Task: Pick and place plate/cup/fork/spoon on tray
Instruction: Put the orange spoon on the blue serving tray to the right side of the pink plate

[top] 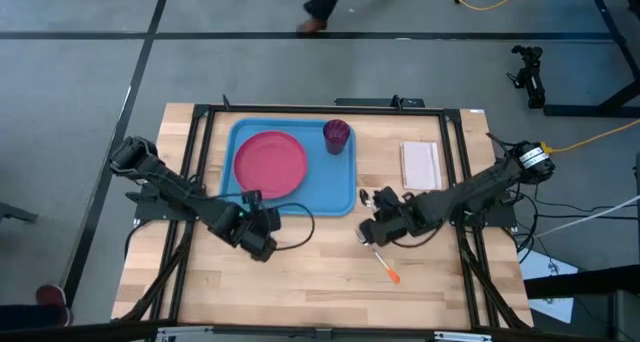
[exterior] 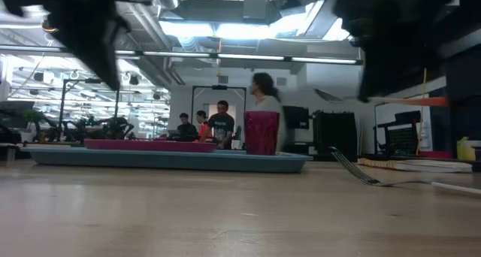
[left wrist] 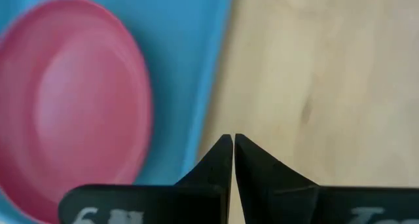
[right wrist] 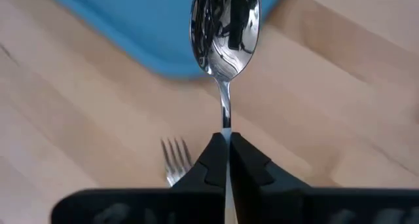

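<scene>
White pad [top: 420, 164] on the wooden table [top: 300, 282].

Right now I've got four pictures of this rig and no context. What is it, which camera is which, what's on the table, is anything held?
It is a robot with two dark arms at a wooden table. The pictures are: overhead, table height, and one camera on each wrist.

On the table a blue tray holds the pink plate and the dark red cup. A white pad lies beside it. The fork lies on the bare wood.

The right hand is shut on the spoon, bowl pointing toward the tray's corner. The left hand is shut and holds nothing, near the tray's near edge.
</scene>
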